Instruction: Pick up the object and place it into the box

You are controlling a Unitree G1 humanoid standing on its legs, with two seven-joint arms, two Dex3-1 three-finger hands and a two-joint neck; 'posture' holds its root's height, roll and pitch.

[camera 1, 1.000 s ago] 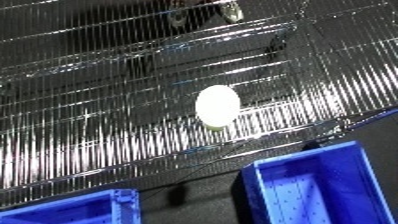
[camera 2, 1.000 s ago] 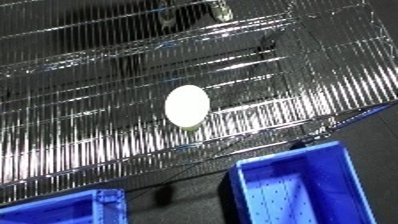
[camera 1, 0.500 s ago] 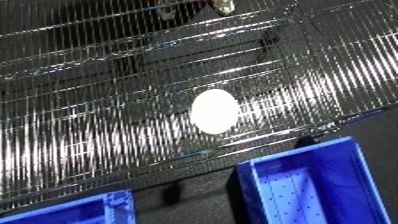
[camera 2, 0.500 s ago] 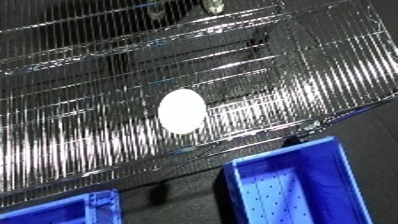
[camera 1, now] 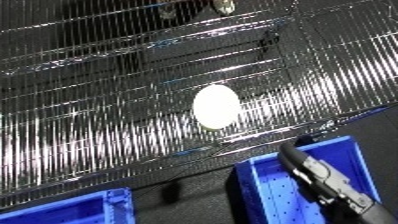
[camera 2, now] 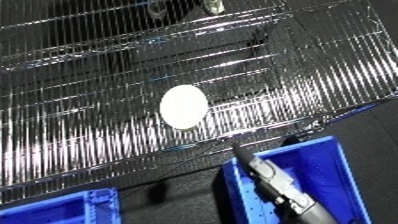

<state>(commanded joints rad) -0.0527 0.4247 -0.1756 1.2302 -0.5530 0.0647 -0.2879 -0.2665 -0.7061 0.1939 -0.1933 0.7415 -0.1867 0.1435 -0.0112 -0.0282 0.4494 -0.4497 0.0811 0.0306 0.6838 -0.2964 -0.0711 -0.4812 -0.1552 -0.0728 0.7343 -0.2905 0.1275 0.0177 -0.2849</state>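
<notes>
The right hand (camera 1: 322, 176) has come into view since half a second ago, rising from the bottom edge over the blue bin (camera 2: 324, 170). Its black fingers look straight and hold nothing. The white egg-shaped object (camera 1: 216, 106) sits on the wire shelf (camera 1: 98, 100), well apart from it.

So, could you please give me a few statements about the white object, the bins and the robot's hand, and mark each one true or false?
1. The white oval object lies on the wire shelf. True.
2. The right hand is curled round the object. False: it is apart from the object, over the blue bin.
3. The object is already in a bin. False: it rests on the shelf.
4. A second blue bin shows at the lower left. True.
5. The left hand is touching the object. False: no left hand is in view.
</notes>
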